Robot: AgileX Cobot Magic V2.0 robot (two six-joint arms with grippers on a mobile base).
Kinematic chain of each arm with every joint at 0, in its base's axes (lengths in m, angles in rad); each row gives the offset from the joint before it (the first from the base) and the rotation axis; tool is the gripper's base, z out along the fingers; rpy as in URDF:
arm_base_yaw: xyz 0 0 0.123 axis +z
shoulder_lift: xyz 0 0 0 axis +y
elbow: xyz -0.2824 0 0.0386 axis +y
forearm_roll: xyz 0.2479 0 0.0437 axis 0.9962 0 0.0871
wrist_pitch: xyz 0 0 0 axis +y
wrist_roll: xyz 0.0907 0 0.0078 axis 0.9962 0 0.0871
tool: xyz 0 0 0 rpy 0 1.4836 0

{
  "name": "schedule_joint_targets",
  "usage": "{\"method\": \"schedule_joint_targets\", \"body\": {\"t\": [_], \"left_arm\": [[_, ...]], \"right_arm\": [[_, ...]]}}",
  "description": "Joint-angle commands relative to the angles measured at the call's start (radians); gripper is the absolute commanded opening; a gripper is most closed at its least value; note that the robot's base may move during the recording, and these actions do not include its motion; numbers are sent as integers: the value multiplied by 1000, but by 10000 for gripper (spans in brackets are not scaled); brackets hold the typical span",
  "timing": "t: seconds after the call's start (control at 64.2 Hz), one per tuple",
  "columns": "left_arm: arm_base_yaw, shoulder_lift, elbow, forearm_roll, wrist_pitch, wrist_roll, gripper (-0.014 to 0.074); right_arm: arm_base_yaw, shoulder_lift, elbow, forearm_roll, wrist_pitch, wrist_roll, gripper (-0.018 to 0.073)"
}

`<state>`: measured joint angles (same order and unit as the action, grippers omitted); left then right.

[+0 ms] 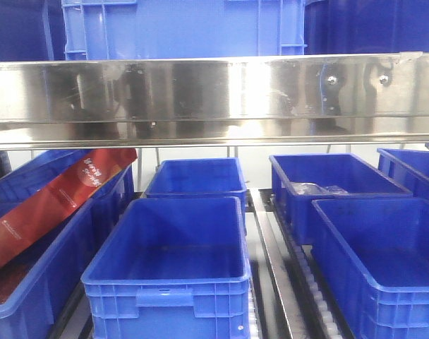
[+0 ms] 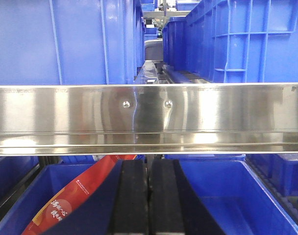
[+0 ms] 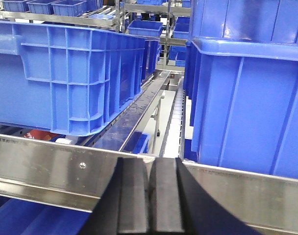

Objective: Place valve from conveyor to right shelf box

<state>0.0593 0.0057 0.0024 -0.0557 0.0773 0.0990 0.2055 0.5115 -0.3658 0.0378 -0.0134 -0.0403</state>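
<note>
- valve and conveyor: roller lanes show under the blue bins, but no valve shows in any view, so i can't tell which way the valve lies from the jaws, how its long axis runs, or which arm is nearer.
- left gripper (image 2: 148, 198): pads clenched together on nothing, facing the steel shelf rail (image 2: 149, 117) at 12 o'clock, red packet (image 2: 78, 196) at 9 o'clock.
- right gripper (image 3: 150, 196): also clenched and empty, blue bins (image 3: 65, 78) from 10 to 2 o'clock.
- my guess: both arms need to turn away from the shelf first.

Warehouse, steel shelving (image 1: 214, 99), rows of blue bins (image 1: 172, 261)
</note>
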Motion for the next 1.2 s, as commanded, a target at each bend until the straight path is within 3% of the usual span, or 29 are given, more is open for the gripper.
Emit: {"method": "schedule_joint_targets", "body": {"t": [0.0, 0.125, 0.265, 0.405, 0.53, 0.748, 1.184], "left_arm": [[1, -6, -2, -7, -16, -5, -111], [1, -6, -2, -7, -16, -5, -111], [1, -6, -2, -7, -16, -5, -111], [1, -6, -2, -7, -16, -5, -111], [1, -6, -2, -7, -16, -5, -111], [1, -6, -2, -7, -16, -5, -111], [1, -6, -2, -7, -16, -5, -111]], "right_arm": [[-3, -5, 5, -7, -29, -5, -162], [-8, -28, 5, -7, 34, -5, -162], [-79, -130, 14, -7, 166, -5, -162], [-176, -277, 117, 30, 153, -5, -162], [-213, -382, 217, 57, 147, -5, -162], [-225, -511, 366, 72, 139, -5, -162], [-222, -511, 366, 66, 112, -5, -162]]}}
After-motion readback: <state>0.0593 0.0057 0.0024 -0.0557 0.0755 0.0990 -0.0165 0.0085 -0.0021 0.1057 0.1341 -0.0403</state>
